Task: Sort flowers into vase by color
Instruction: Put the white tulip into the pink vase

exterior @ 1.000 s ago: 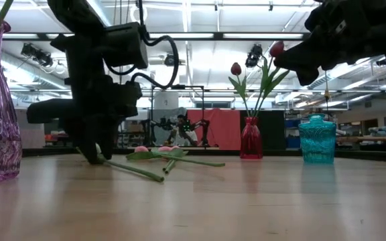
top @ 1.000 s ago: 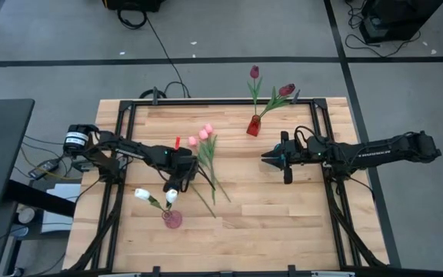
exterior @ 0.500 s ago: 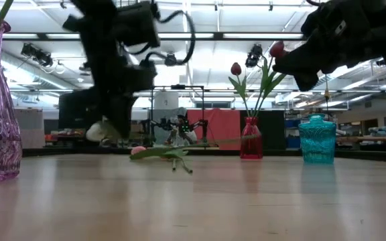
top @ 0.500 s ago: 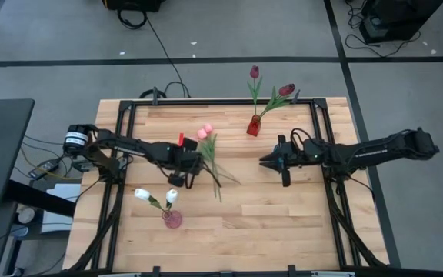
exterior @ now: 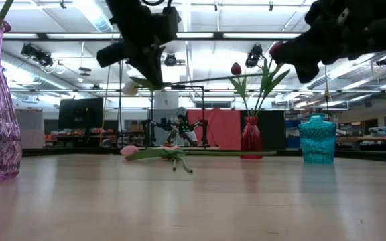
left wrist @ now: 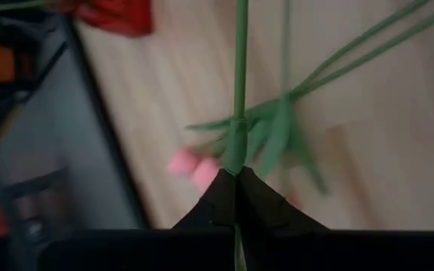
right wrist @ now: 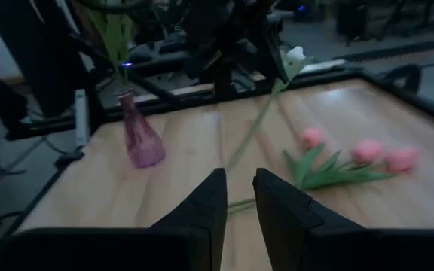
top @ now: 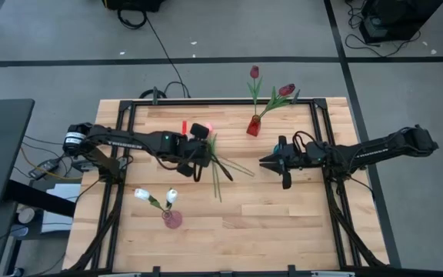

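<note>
On table [top: 283, 208]: three pink tulips [right wrist: 356, 154]

held flower: white bud [exterior: 131, 87] on a long green stem [left wrist: 239, 83], lifted clear of the table, stem lying almost level; pinched near the bud end by the left gripper [left wrist: 236, 175], whose fingers are closed on the stem
pink flowers: three pink buds [right wrist: 356, 151] with green leaves and stems, lying flat on the table just beside one another, near the table's middle towards 11 o'clock
white flowers in vase: two white buds [top: 143, 194] upright in the purple vase [top: 173, 219], at 7 o'clock
dark red flowers: two [top: 286, 90] standing in the red vase [top: 253, 125], at 1 o'clock
</note>
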